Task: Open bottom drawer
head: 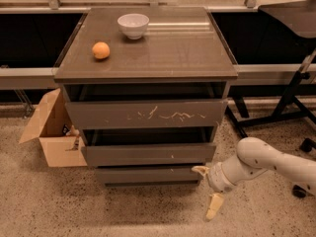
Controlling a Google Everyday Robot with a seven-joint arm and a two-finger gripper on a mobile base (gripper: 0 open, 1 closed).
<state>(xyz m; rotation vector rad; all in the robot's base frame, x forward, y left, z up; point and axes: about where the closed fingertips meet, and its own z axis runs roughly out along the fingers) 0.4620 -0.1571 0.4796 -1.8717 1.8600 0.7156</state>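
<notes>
The bottom drawer is the short, narrow dark grey-brown front at the foot of the cabinet, almost unmarked, sitting a little behind the drawer above. My gripper is low at the drawer's right end, on a white arm coming from the right. Its two cream fingers stand apart: the upper fingertip is at the drawer's right edge, the lower one hangs near the floor. It holds nothing.
The middle drawer with a white speck and the scratched top drawer stick out slightly. An orange and a white bowl sit on top. An open cardboard box stands left; a black stand's legs right.
</notes>
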